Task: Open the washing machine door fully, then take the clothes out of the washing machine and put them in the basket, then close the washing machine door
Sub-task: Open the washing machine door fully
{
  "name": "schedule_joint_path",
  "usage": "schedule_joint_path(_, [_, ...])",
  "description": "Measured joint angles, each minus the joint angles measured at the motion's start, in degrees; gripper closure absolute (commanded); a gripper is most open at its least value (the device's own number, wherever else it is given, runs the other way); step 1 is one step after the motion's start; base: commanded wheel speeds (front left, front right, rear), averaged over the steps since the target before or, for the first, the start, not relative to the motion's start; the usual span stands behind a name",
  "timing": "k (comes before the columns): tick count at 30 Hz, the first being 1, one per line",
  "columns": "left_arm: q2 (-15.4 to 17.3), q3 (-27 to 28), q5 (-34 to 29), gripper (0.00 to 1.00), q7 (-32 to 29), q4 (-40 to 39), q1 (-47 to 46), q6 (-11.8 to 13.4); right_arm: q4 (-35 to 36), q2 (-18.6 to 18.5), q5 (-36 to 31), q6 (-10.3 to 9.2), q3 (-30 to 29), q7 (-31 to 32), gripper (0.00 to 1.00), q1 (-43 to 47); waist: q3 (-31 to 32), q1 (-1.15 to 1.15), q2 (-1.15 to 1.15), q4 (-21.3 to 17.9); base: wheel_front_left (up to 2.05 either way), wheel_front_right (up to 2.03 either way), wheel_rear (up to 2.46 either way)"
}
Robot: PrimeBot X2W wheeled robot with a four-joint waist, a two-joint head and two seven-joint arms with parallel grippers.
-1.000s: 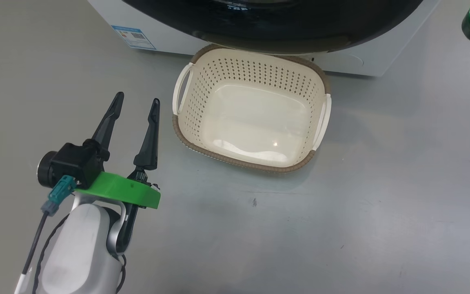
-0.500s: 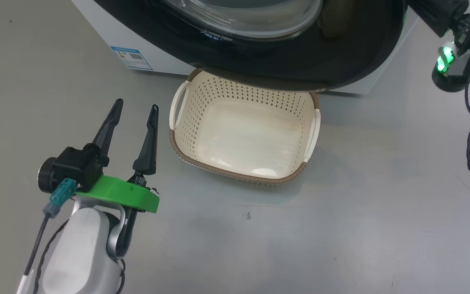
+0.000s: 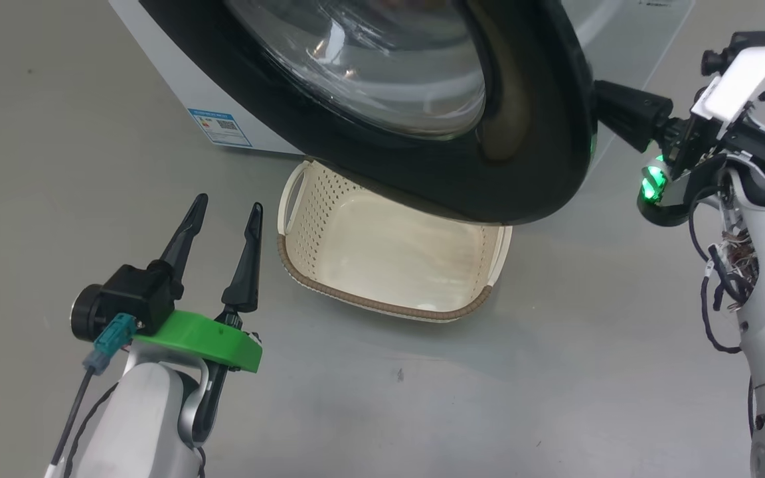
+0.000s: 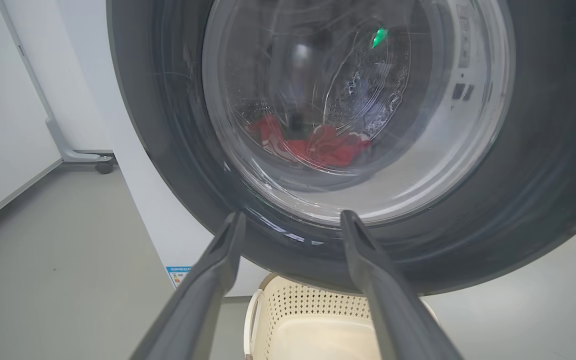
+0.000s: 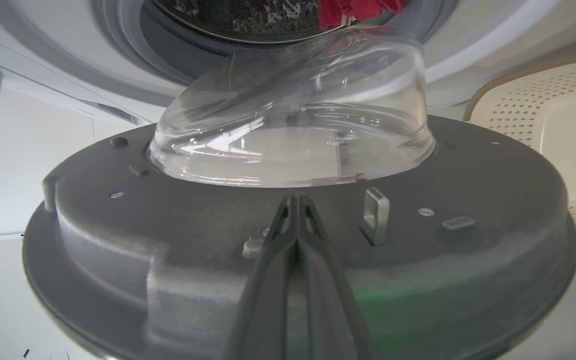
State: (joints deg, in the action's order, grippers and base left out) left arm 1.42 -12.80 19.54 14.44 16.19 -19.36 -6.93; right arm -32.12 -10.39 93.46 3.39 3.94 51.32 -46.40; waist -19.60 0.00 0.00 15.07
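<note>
Honestly the washing machine (image 3: 206, 89) has its door (image 3: 528, 133) only partly open over the basket (image 3: 382, 302) at 6 o'clock, clothes (image 4: 328, 147) in the drum, and the right gripper (image 5: 295, 199), fingers pressed together at the door's 3 o'clock rim, could slip off; left gripper (image 3: 230, 201) sits spread apart at the basket's 9 o'clock.

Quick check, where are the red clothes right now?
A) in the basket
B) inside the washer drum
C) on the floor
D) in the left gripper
B: the clothes lie in the washing machine drum, seen through the washing machine door; the basket holds none.
</note>
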Motion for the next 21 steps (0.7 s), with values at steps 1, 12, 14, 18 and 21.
schedule_joint_path(1, [0.0,0.0,-0.11,0.0,0.0,0.07,0.27,0.0,0.13,0.24,0.2,0.08,0.25,0.31,1.0,0.46,0.3,0.0,0.0,-0.02,0.0,0.0,0.0])
schedule_joint_path(12, [0.03,-0.32,-0.58,0.0,0.0,0.63,2.57,0.0,1.96,2.72,0.88,0.85,2.32,2.44,1.0,6.06,3.86,0.0,0.0,0.09,0.0,0.0,0.0])
schedule_joint_path(14, [0.03,-0.38,-0.58,0.0,0.0,0.85,3.04,0.0,2.08,3.0,1.3,1.09,2.52,2.85,1.0,7.06,4.46,0.0,0.0,0.22,0.0,0.0,0.0])
schedule_joint_path(18, [0.05,-0.69,-0.59,0.0,0.0,1.0,3.67,0.0,2.29,3.47,1.76,1.23,3.12,3.23,1.0,8.83,5.73,0.0,0.0,0.6,0.0,0.0,0.0])
schedule_joint_path(21, [0.05,-0.73,-0.78,0.0,0.0,1.0,4.43,0.0,2.69,3.69,1.83,1.24,3.83,3.72,1.0,10.1,6.63,0.0,0.0,0.95,0.0,0.0,0.0])
